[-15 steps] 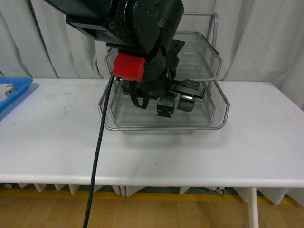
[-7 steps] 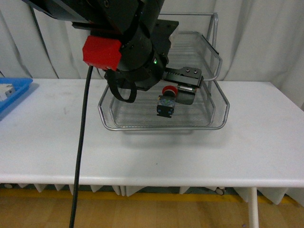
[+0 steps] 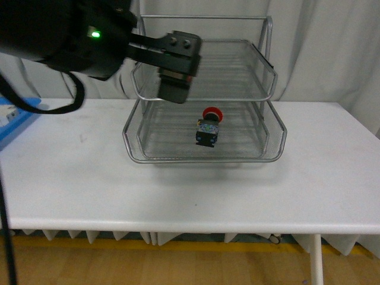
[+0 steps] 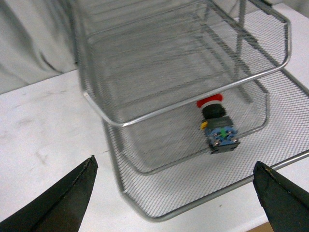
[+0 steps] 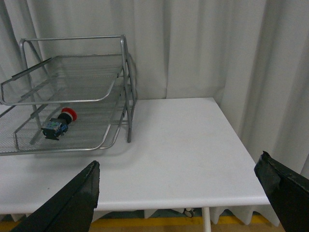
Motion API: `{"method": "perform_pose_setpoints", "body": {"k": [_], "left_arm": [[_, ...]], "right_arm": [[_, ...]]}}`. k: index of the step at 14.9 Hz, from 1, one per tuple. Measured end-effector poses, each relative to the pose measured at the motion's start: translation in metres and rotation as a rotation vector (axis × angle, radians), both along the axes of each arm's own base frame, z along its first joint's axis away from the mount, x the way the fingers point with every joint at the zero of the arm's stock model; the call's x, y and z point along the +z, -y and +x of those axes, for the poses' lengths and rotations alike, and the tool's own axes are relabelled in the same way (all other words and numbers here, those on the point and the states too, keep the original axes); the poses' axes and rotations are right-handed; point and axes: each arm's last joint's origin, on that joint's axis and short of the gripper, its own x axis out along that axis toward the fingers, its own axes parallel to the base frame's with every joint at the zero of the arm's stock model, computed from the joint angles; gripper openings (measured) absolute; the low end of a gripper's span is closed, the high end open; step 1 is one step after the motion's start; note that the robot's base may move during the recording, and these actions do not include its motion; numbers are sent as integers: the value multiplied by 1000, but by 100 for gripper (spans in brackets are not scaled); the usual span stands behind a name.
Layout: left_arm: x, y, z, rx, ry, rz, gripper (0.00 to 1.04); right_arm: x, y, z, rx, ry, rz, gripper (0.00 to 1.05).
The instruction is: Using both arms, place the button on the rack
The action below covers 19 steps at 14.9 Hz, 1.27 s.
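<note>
The button (image 3: 207, 127), red cap on a black body, lies on its side on the mesh of the bottom tier of the silver rack (image 3: 202, 160). Nothing touches it. My left gripper (image 3: 174, 89) hangs open above and to the left of the button, in front of the rack's upper tier. In the left wrist view the button (image 4: 217, 125) shows under the upper tier's rim (image 4: 159, 115), beyond the wide-open left gripper (image 4: 175, 161). The right gripper (image 5: 179, 159) is open and empty in front of the table, well to the right of the rack (image 5: 72, 38) and button (image 5: 58, 123).
The rack stands on a white table (image 3: 237, 196) backed by a pale curtain (image 5: 193, 48). A blue tray (image 3: 10, 126) peeks out at the far left, below my left arm. The table's right edge and front edge show in the right wrist view.
My left gripper has pulled up and to the left, out of the rack's bottom tier. The button stays where it was, lying in that tier.
</note>
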Motion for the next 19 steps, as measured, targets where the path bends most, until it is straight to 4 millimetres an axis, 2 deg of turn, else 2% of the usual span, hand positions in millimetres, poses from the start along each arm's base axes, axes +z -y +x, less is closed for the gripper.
{"method": "perform_pose_setpoints", "body": {"k": [2, 3, 4, 5, 6, 8, 9, 10, 11, 13, 19], "left_arm": [[1, -39, -27, 105, 59, 6, 97], [1, -60, -41, 237, 229, -65, 86], [1, -89, -67, 307, 355, -142, 74], [-1, -106, -89, 349, 433, -182, 63], [-4, -113, -105, 352, 467, -205, 50], [-31, -118, -126, 320, 388, -192, 23], [-34, -123, -133, 328, 395, -193, 10], [-35, -129, -149, 335, 425, -204, 2], [-44, -133, -160, 319, 402, -202, 2], [-47, -144, -169, 347, 412, -199, 2], [-53, -142, -184, 326, 404, -204, 2]], "right_arm": [[0, 0, 0, 0, 0, 0, 98], [0, 0, 0, 2, 0, 0, 98], [0, 0, 0, 1, 0, 0, 98], [0, 0, 0, 1, -1, 0, 98], [0, 0, 0, 3, 0, 0, 98], [0, 0, 0, 2, -1, 0, 98], [0, 0, 0, 3, 0, 0, 98], [0, 0, 0, 3, 0, 0, 98], [0, 0, 0, 3, 0, 0, 98], [0, 0, 0, 2, -1, 0, 98], [0, 0, 0, 2, 0, 0, 98]]}}
